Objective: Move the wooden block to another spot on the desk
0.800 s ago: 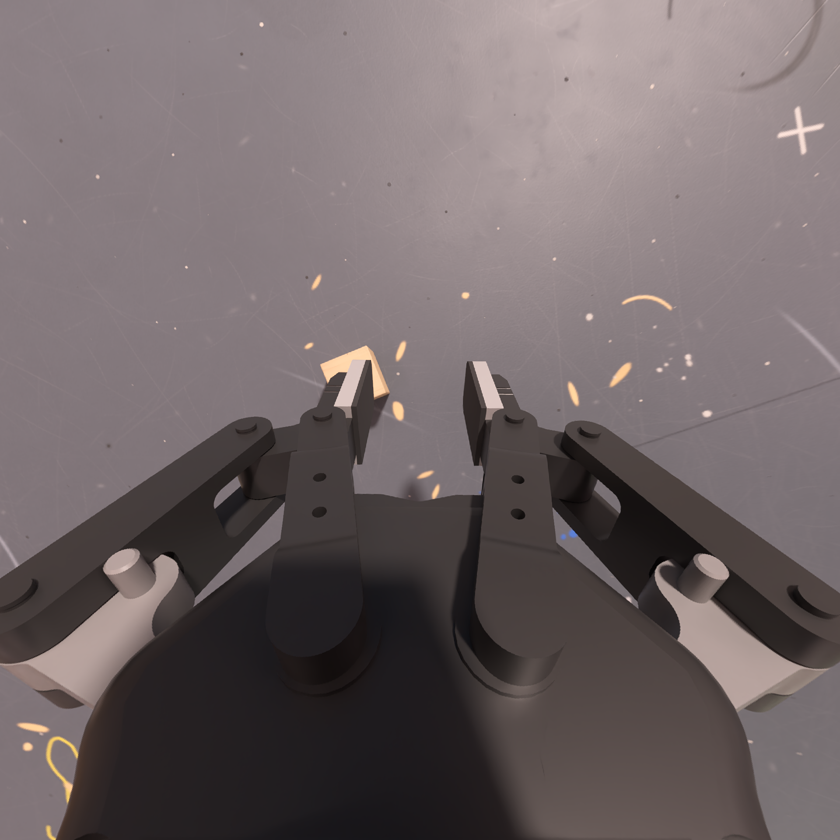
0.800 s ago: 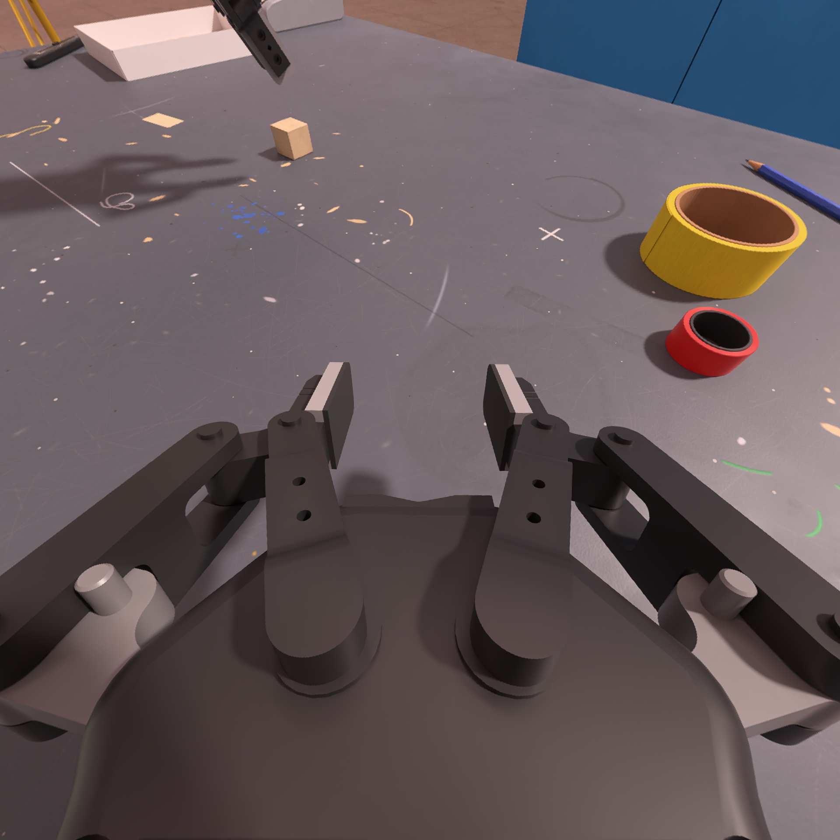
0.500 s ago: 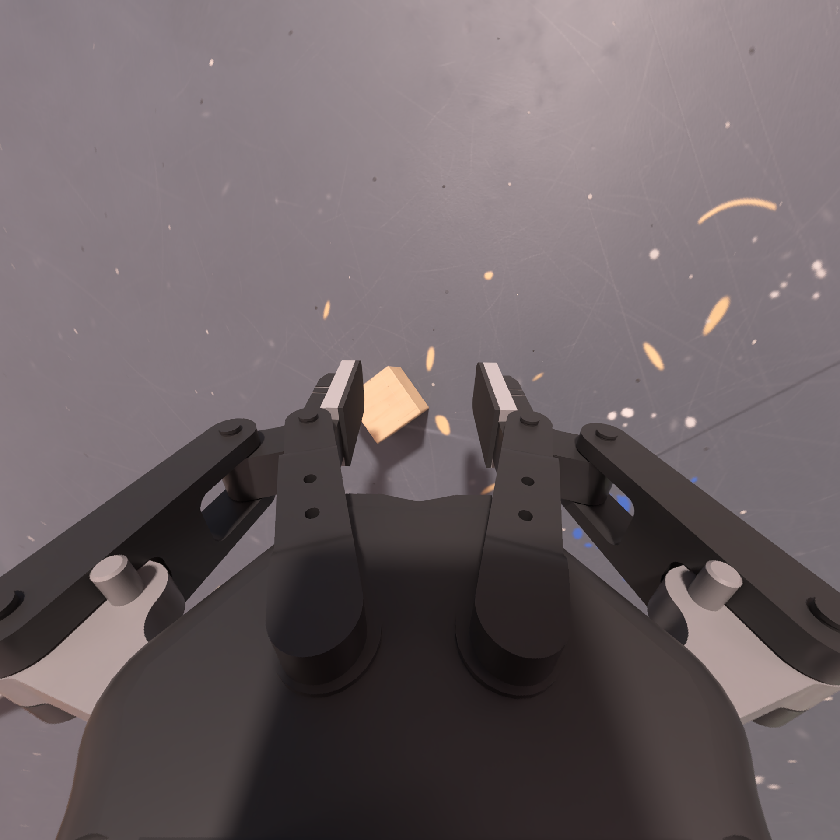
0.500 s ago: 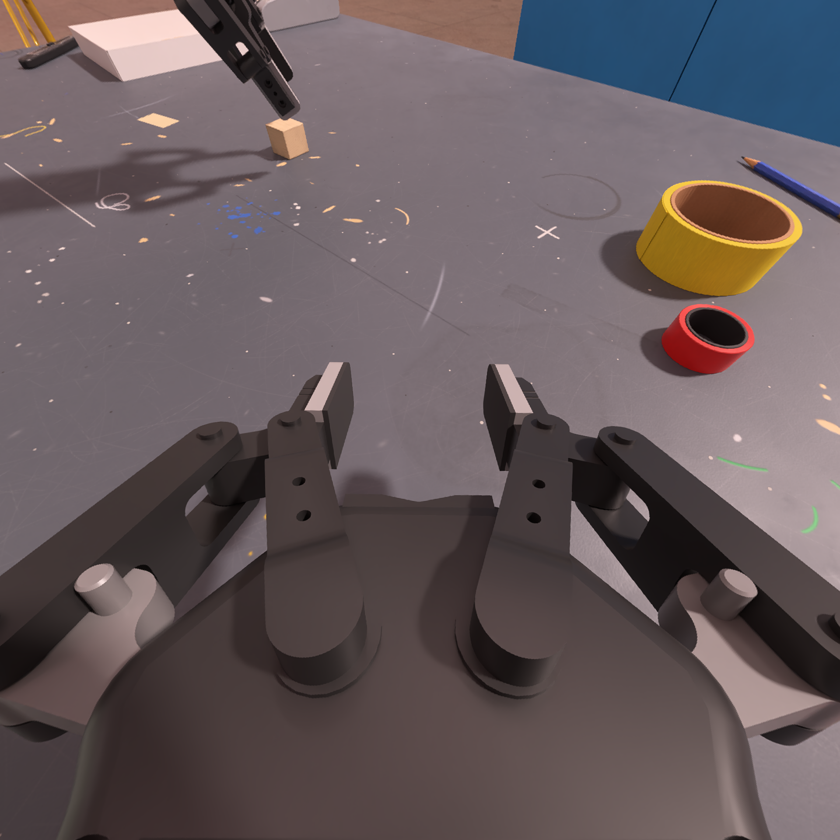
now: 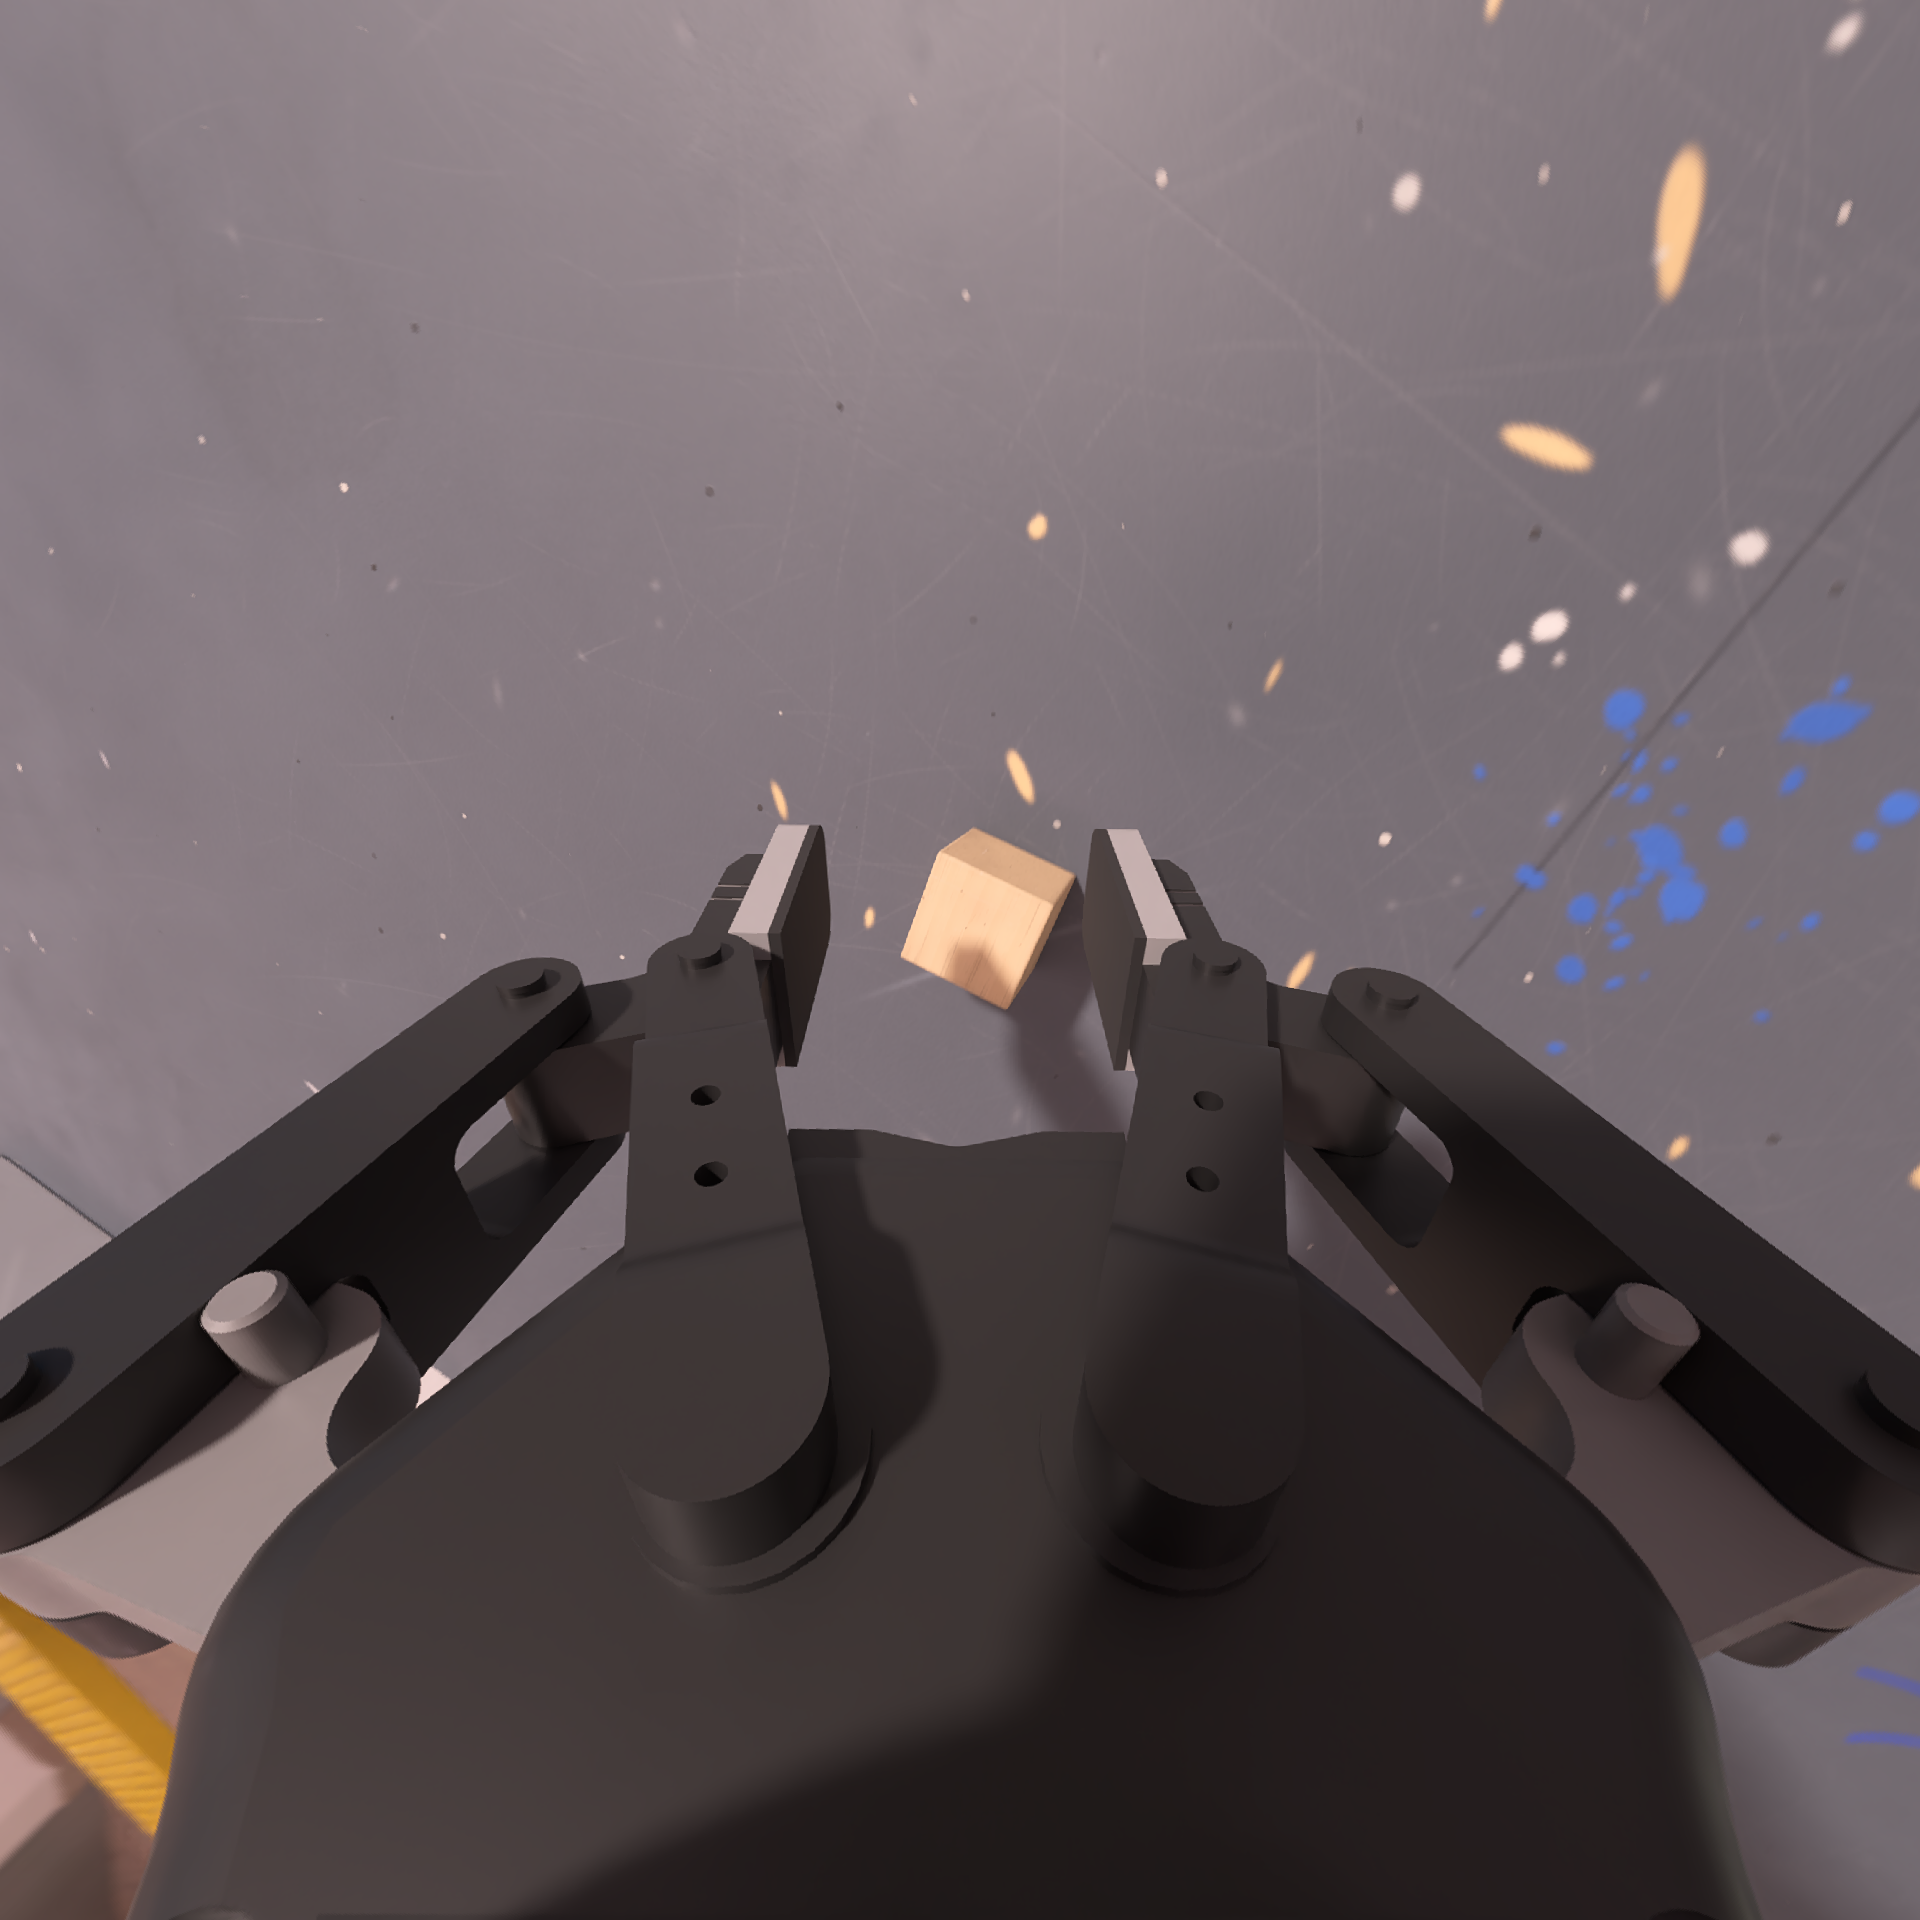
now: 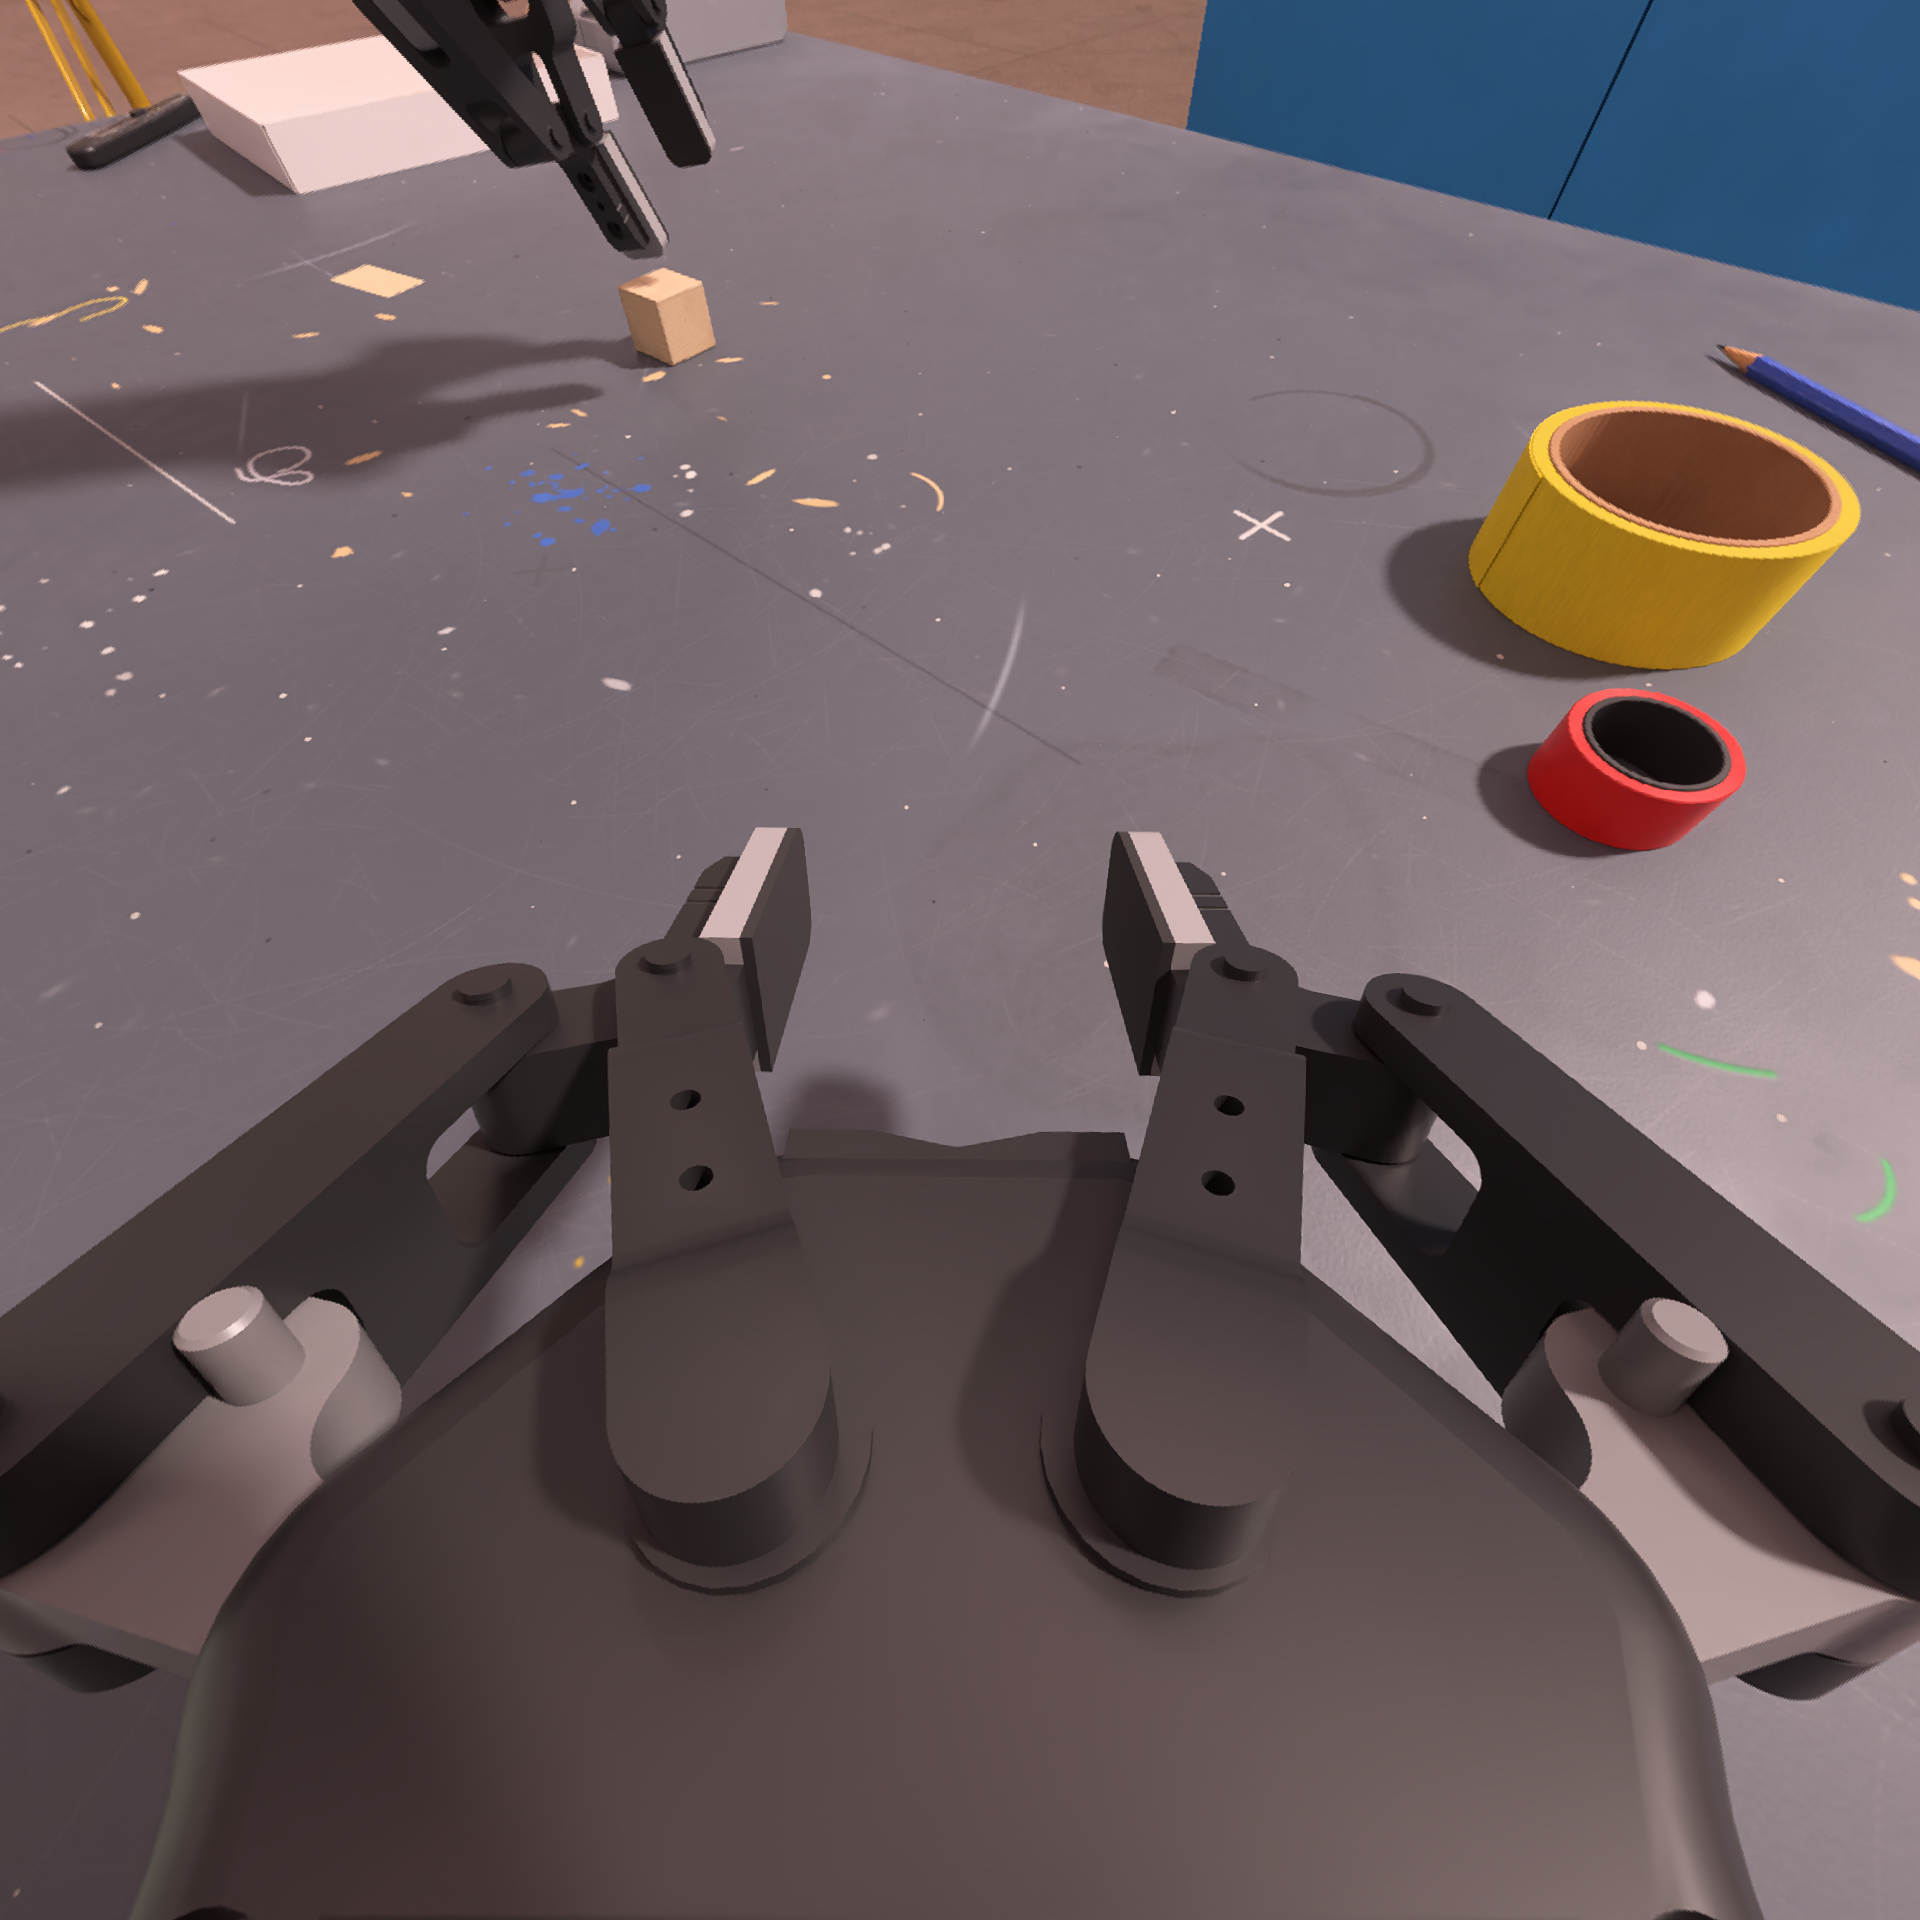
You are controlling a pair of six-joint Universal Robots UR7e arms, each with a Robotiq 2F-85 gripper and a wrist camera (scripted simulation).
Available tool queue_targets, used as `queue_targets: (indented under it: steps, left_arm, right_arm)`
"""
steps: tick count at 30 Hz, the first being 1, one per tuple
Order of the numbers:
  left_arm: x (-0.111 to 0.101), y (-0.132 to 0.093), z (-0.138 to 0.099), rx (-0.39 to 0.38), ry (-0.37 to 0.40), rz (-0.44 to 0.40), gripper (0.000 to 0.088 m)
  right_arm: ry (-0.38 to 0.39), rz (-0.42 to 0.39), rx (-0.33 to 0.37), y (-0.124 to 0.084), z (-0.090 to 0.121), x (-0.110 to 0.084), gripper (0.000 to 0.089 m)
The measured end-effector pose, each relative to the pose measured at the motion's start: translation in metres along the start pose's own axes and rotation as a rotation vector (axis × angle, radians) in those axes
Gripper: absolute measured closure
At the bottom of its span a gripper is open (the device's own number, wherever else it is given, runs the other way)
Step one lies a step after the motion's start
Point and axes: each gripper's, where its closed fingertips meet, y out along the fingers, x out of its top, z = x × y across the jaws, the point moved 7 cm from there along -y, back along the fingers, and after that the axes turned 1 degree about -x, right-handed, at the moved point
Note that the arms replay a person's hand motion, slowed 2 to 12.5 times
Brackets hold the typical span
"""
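Left wrist view: left pincer (image 5: pixel 956 940) spread wide above unmarked wooden block (image 5: pixel 982 916); right pincer (image 6: pixel 956 935) likewise.

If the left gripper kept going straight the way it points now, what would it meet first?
Probably the wooden block, framed between the open left gripper fingers, nearer one finger; otherwise the grey desk.

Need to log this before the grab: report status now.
Left gripper open above wooden block, no contact seen. Right gripper open, idle. Block on desk, nothing in the way.
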Motion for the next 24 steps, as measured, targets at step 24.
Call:
queue_targets:
  steps: [24]
  left_arm:
    - [-0.008,0.029,0.012,-0.144,0.275,0.226,0.0437]
  right_arm:
    - [0.021,0.008,0.026,0.001,-0.001,0.000,0.0382]
